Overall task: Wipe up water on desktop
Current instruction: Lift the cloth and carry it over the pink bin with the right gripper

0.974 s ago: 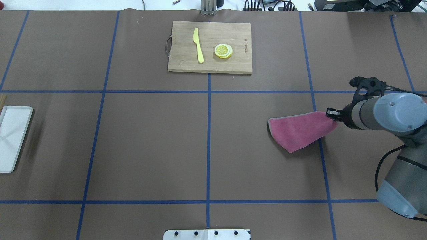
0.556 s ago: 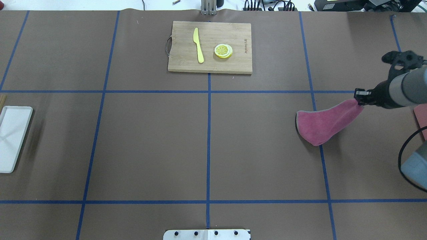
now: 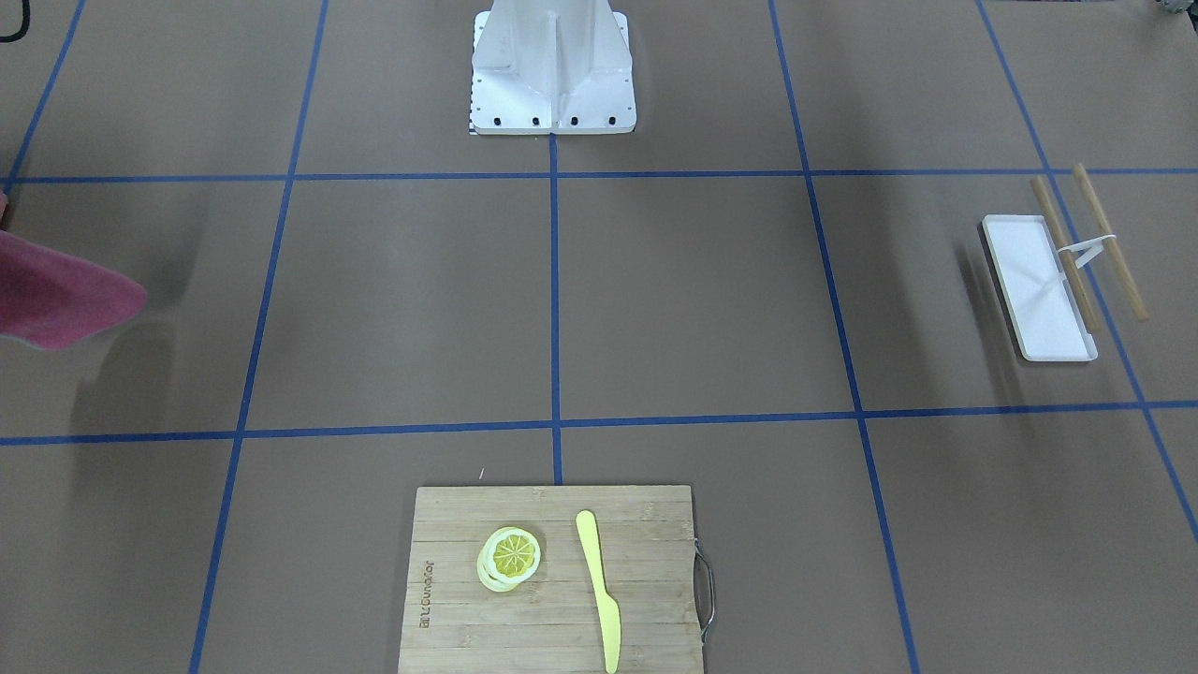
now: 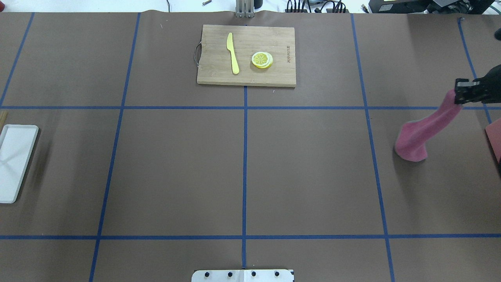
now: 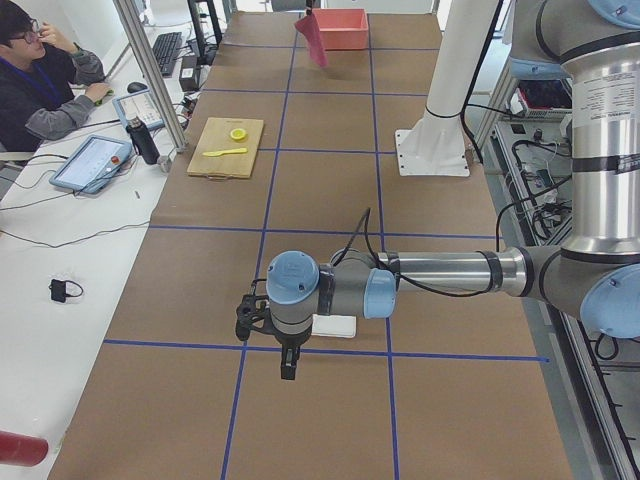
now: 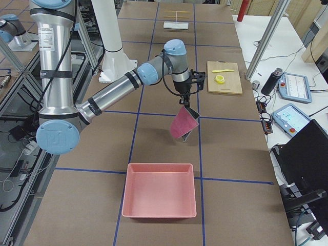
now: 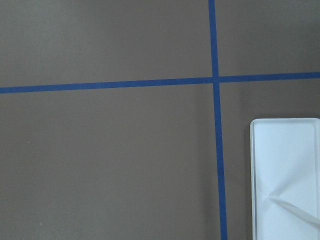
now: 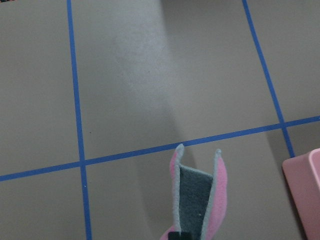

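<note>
The desktop is a wide brown surface crossed by blue tape lines; I see no water on it. My right gripper is shut on the top of a pink cloth, at the far right of the overhead view. The cloth hangs folded from it, its lower end close to the desktop. The cloth also shows in the exterior right view, the right wrist view and the front-facing view. My left gripper hovers by the white tray; I cannot tell whether it is open or shut.
A pink bin stands beyond the cloth at the desktop's right end. A wooden cutting board with a yellow knife and lemon slices lies at the far middle. The white tray and chopsticks lie at the left end.
My right gripper has moved right and away from the robot, raising the pink cloth. The cloth went from spread on the desktop to hanging folded.
</note>
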{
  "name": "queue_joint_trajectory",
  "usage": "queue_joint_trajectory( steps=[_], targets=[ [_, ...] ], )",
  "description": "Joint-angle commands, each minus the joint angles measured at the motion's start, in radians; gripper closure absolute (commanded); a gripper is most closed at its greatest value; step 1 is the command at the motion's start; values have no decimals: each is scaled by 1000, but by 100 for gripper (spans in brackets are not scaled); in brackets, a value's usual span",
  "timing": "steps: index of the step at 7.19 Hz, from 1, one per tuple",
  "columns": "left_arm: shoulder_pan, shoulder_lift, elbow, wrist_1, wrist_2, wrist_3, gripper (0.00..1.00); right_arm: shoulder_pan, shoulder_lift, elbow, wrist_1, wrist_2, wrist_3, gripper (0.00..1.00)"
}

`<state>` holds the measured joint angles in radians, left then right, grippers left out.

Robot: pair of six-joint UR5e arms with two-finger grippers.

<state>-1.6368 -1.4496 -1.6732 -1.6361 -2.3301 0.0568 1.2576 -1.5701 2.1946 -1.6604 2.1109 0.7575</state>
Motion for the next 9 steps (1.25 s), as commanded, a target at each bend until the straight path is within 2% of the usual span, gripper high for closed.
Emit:
queue_joint_trajectory(
  steps=[1,3,5,6,8,9],
  targets=[
    [0,0,1,1,0,0,1,152,-14,13,-125,35,-244,100],
    [2,0,1,-1,0,2,1,261,-49,7,-225,37,-511,100],
    [2,-2,0,-1,0,0,1,343,-125,-30,-220,61,-709,100],
    [2,-2,0,-1,0,0,1,397,-148,-89,-213,125,-836,100],
    [0,-2,-2,-2,-2,2,1,477,-154,-249,-187,130,-1080,100],
    [2,-2,-2,-2,0,2,1,503,-159,-319,-121,130,-1128,100]
  ],
)
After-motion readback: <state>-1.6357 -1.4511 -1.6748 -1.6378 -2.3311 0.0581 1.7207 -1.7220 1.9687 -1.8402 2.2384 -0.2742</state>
